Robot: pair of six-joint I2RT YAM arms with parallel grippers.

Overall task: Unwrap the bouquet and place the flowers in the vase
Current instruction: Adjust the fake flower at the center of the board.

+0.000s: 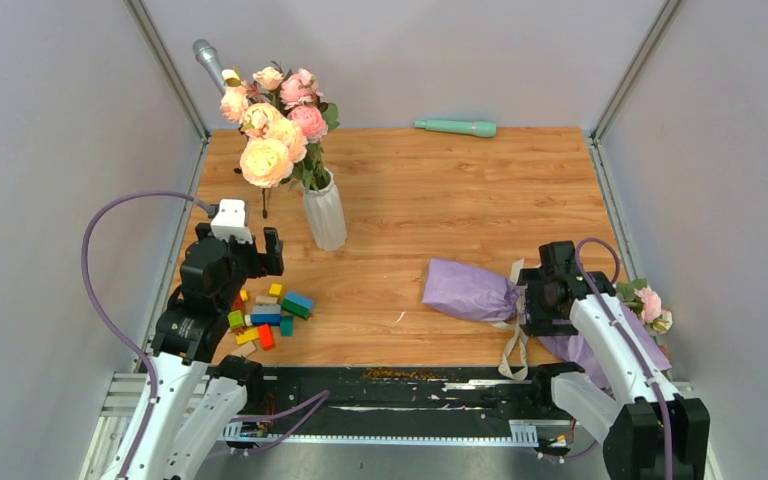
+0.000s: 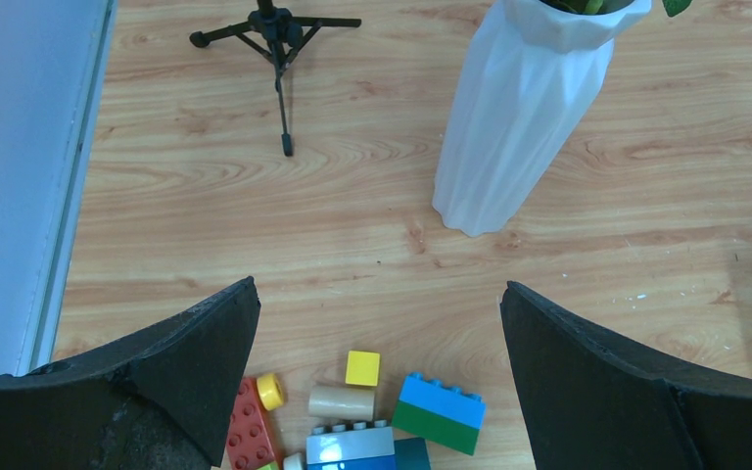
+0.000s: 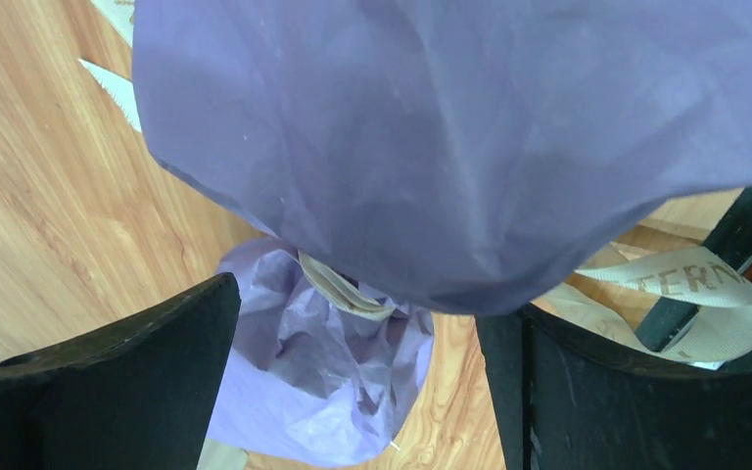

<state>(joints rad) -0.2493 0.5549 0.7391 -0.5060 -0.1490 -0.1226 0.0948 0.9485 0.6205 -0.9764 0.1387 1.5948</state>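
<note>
Right claw (image 3: 362, 304) first: we are watching its two dark fingers standing apart, straddling the lilac paper of the bouquet (image 1: 468, 290) close to the tied neck. Whether they are pressing on the paper, we cannot tell. The bouquet is lying on its side on the desk (image 1: 440, 200), well to the right of the vase (image 1: 325, 215) and nearer the arm bases. Its beige ribbon (image 1: 513, 350) is trailing toward the near edge. The flowers (image 1: 650, 305) are peeking out of the wrap's far-right end, farther from the vase than the claw is, so they are not in the vase yet.

Over to the left claw (image 2: 380, 287): it is hanging wide apart and holding nothing, just left of the vase and a little nearer the bases. We are looking down between its fingers at a scatter of coloured blocks (image 2: 438, 411) lying in front of the vase. The vase itself is standing upright, already carrying larger peach and pink blooms (image 1: 270, 130). A small black tripod (image 2: 276, 39) is standing just to its left.
</note>
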